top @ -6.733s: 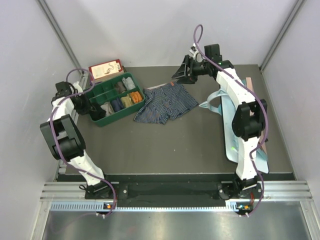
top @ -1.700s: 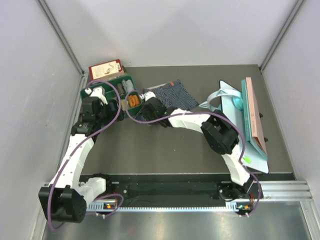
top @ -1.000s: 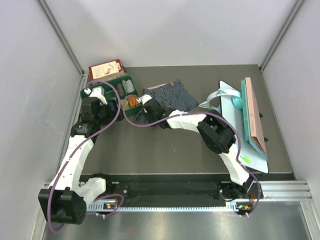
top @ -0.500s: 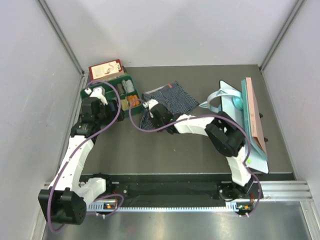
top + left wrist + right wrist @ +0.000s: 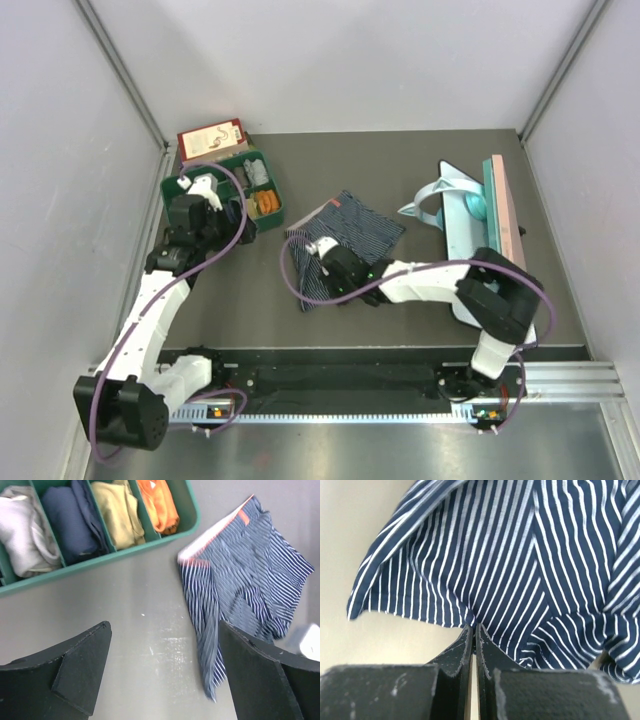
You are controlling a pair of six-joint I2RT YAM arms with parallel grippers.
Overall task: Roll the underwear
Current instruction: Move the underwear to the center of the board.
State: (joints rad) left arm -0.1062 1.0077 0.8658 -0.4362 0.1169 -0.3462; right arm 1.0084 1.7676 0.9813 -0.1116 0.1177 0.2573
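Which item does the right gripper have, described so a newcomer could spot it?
Start at the green tray at the far left. Just right of it on the table lies a pair of briefs, pinched at the near hem by the right gripper. It is the only striped cloth: dark blue, thin white stripes, whitish waistband with a small orange tag.

I log even, bright overhead light and faint, soft shadows. Pale sheen on table (image 5: 162, 647), left wrist view. Striped underwear (image 5: 245, 580) slightly blurred there; crisp through right wrist camera.
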